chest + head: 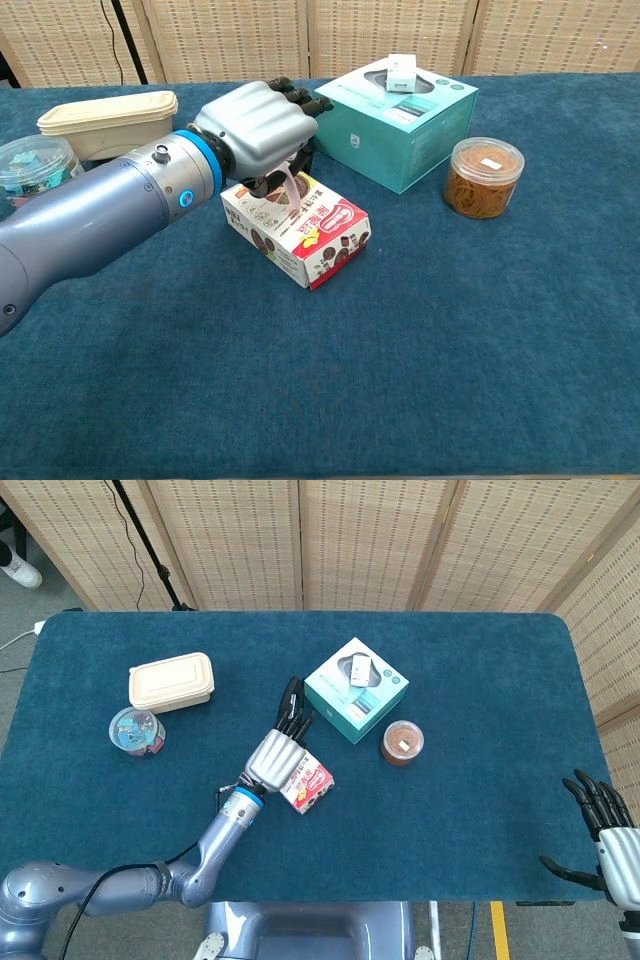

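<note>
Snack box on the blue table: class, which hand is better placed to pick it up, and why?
Left. The left hand is over the snack box, while the right hand is by the table's near right corner.

My left hand [258, 135] hangs over the back end of the snack box [297, 227], palm down, my fingers [300, 100] curled forward above its top. I cannot tell whether they touch the box. A pale strip dangling under my palm lies against the box's top face. The box lies flat and askew on the blue table [400, 360]. Just behind my hand, a black stapler [306, 150] peeks out. The teal carton [396, 118] stands near to the right, a small white box [402, 72] on top of it. A clear jar of rubber bands [483, 177] stands beside the carton. To the left lie a beige lunch box [105, 118] and a clear tub of clips [30, 168].
</note>
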Robot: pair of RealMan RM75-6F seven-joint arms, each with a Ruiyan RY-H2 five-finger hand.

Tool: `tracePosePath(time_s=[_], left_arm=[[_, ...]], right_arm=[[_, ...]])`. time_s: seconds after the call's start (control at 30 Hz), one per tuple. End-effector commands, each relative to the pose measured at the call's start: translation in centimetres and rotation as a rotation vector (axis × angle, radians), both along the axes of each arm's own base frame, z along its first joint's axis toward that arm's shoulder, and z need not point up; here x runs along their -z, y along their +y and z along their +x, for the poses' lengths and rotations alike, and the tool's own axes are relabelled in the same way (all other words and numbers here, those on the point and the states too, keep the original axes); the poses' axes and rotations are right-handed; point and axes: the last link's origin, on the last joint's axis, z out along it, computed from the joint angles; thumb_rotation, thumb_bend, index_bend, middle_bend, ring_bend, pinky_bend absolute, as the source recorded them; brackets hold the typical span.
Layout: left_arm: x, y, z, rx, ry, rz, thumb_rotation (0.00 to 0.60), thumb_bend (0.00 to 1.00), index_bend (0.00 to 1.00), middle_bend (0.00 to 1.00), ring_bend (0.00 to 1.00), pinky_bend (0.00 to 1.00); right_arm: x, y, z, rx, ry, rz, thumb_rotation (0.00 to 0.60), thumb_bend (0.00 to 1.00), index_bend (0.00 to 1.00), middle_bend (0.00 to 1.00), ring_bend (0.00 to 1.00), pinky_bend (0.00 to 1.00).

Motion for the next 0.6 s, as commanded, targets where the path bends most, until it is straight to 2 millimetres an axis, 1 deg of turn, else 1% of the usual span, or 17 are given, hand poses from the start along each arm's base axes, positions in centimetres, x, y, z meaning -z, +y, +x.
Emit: tracePosePath(time_s=[0.03,0.13,0.37,0.43,0.53,0.6], left_arm=[[0.1,-0.1,0.1,0.002,0.003,0.003,0.600,0.48,0.60,0.00,0.00,0.00],[0.1,-0.1,0.2,0.001,-0.001,0.001,0.600,0.48,0.58,0.00,0.00,0.00],[-0.1,-0.3,0.1,-0.006,0.003,-0.008,0.600,0.46,0.45,0.00,0.00,0.00],[-0.3,-0.3,0.3,-0.008,-0.014,-0.008,0.600,0.45,0.39,0.00,0.00,0.00],[-1.0,-0.3,0.6,-0.017,-0.067,-0.018,0.600,0.42,0.29,0.00,0.00,0.00],[-1.5,-0.3,0.8,-0.021,-0.099,-0.023,0.600,0.41,0.20,0.00,0.00,0.00]], right_arm=[[-0.1,0.0,0.0,-0.002,-0.003,-0.001,0.600,0.00,0.00,0.00,0.00,0.00],[-0.1,0.1,0.0,-0.006,-0.007,0.000,0.600,0.00,0.00,0.00,0.00,0.00],[-0.1,0.2,0.1,-0.011,-0.009,0.002,0.600,0.00,0.00,0.00,0.00,0.00],[-0.1,0.3,0.1,-0.013,-0.011,0.002,0.600,0.00,0.00,0.00,0.00,0.00],[-0.1,0.3,0.1,-0.014,-0.012,0.005,0.600,0.00,0.00,0.00,0.00,0.00],[-0.1,0.3,0.1,-0.014,-0.012,0.006,0.600,0.00,0.00,0.00,0.00,0.00]])
